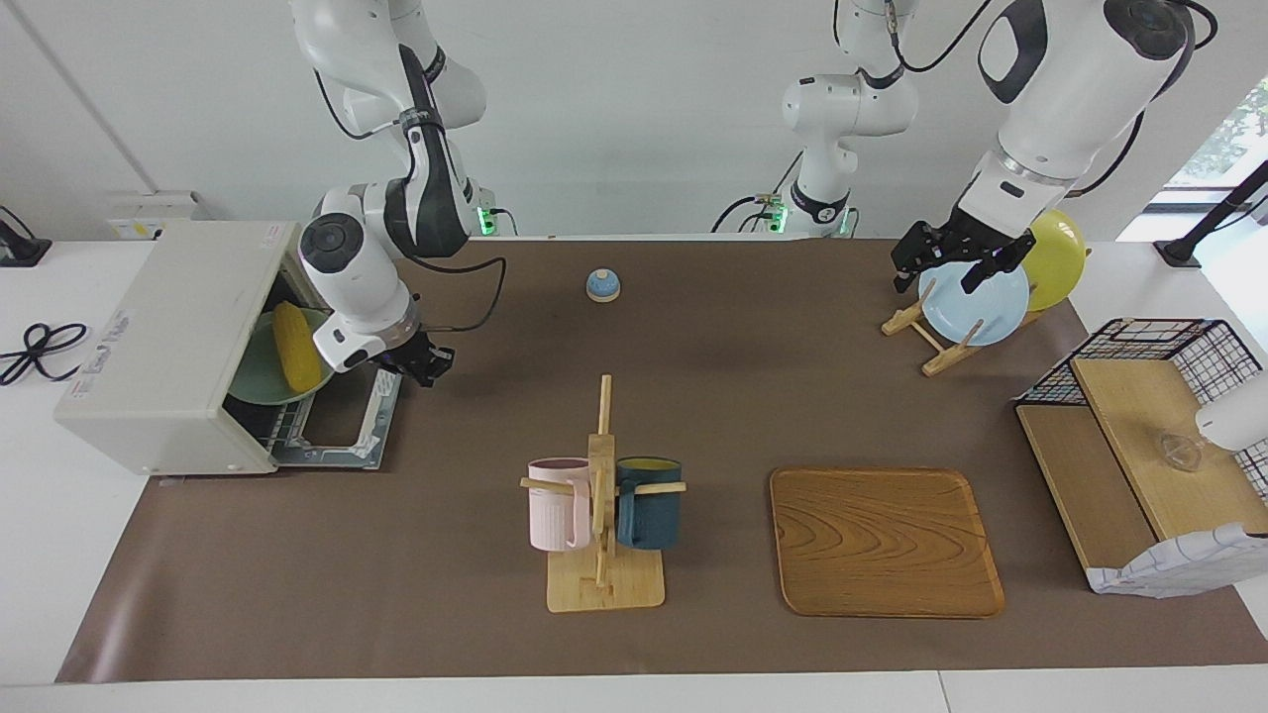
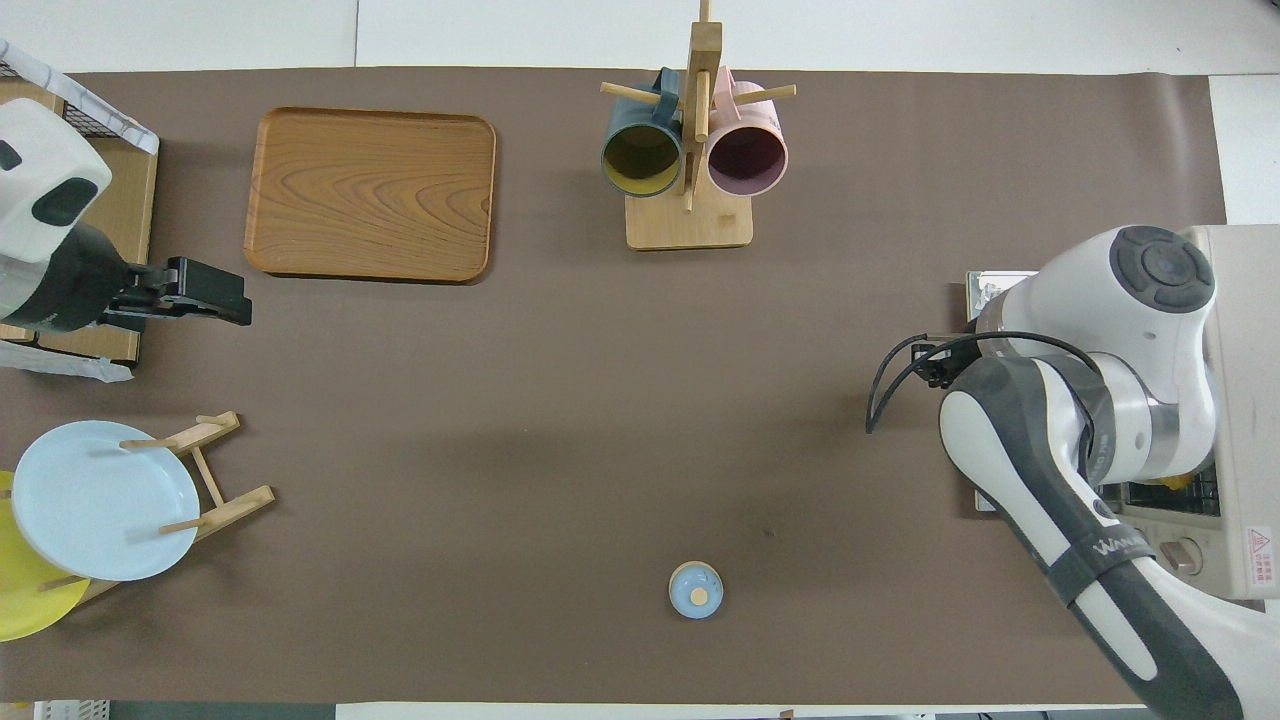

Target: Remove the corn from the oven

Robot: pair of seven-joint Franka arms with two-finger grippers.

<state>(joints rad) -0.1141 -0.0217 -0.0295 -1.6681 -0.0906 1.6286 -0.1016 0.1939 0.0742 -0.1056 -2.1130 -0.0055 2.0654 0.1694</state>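
The off-white oven (image 1: 158,347) stands at the right arm's end of the table, and its door (image 1: 342,431) lies folded down flat. Inside, the yellow corn (image 1: 297,345) rests on a green plate (image 1: 260,371). My right gripper (image 1: 426,362) hangs low over the table, just beside the outer edge of the open door and apart from the corn. In the overhead view the right arm (image 2: 1090,400) covers the oven's (image 2: 1245,400) mouth. My left gripper (image 1: 946,265) waits open and empty over the plate rack.
A mug rack (image 1: 602,515) carries a pink and a dark blue mug mid-table, beside a wooden tray (image 1: 882,540). A plate rack (image 1: 931,342) holds a light blue and a yellow plate. A small blue knob (image 1: 602,285) sits near the robots. A wire basket (image 1: 1159,446) stands at the left arm's end.
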